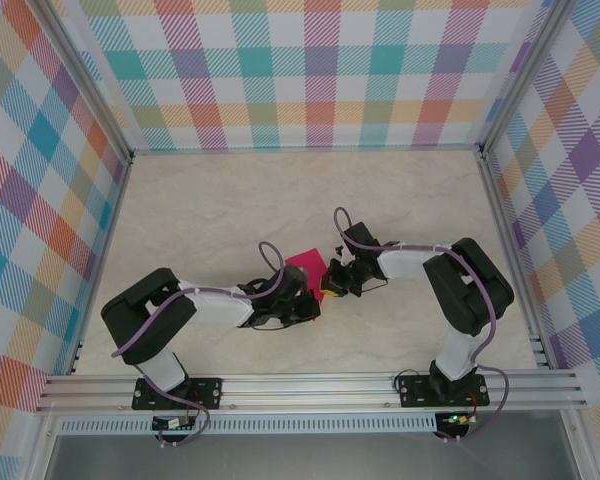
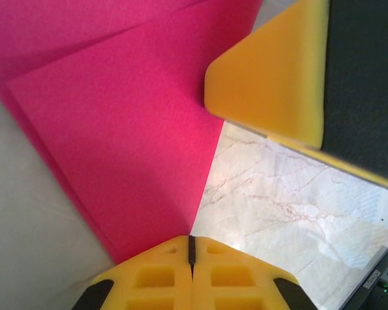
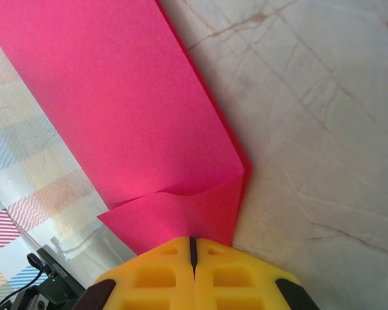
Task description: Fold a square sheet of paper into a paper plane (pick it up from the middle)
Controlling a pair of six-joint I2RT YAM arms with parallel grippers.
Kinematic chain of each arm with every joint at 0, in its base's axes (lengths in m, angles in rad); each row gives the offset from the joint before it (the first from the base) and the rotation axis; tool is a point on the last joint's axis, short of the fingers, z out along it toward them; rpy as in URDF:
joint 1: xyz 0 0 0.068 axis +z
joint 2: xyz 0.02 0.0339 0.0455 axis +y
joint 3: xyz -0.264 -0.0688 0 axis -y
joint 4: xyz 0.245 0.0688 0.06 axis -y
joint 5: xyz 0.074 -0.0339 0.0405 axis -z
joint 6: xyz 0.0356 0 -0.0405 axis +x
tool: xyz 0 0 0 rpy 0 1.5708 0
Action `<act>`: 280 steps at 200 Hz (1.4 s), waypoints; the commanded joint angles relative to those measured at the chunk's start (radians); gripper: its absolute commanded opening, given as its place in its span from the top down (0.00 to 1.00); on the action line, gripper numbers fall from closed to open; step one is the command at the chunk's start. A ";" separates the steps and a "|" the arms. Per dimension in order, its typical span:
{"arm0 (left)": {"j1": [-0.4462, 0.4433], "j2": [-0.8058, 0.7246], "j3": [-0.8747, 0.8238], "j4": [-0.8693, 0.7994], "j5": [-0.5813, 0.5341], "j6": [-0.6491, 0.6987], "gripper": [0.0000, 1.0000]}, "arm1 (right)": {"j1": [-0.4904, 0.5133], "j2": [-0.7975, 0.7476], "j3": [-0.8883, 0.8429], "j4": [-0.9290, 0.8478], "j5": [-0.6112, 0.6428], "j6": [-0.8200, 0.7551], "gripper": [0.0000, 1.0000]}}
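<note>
— Plaid walls (image 1: 310,70) in pastel checks on three sides, and a pale marble-look table (image 1: 200,210), matte with thin brown veins. Left gripper (image 1: 310,303) and right gripper (image 1: 332,284) meet nose to nose mid-table at the paper (image 1: 304,268). Anyone get a better look?

— Yep, wrist cams. The paper's thin, plain magenta, a bit grainy up close, no print. It's not a flat square. The left wrist view shows one layer lying over another with a straight slanted edge across it. The sheet narrows to a point right where it goes into the left gripper (image 2: 191,252). Its fingers (image 2: 158,259) are chunky yellow plastic with square pockets moulded in. They're pressed together with just a dark seam between, pinching that tip.

— And the right one?

— Same deal. The right gripper (image 3: 193,248) is clamped tight on a small folded-over flap at a corner of the paper. That view gives you the flap's slightly wavy edge and a crisp crease down the long side. From overhead it's too small to make out, just a pink patch between the two grippers. The left wrist view also catches a rounded yellow finger (image 2: 271,84) of the right gripper, black backing and all, close beside the paper's edge. Can't tell whether any edge of the paper touches the table.
</note>
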State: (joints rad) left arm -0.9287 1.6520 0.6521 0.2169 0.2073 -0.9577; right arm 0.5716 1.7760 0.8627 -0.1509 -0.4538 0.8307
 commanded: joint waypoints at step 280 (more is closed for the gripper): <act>-0.033 -0.010 -0.005 -0.133 -0.134 -0.012 1.00 | -0.003 -0.097 -0.029 0.044 -0.074 -0.103 0.99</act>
State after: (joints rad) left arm -0.9699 1.6337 0.6830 0.1291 0.0910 -0.9577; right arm 0.5697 1.7462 0.8669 -0.1452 -0.4763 0.7795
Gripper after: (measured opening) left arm 0.046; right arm 0.048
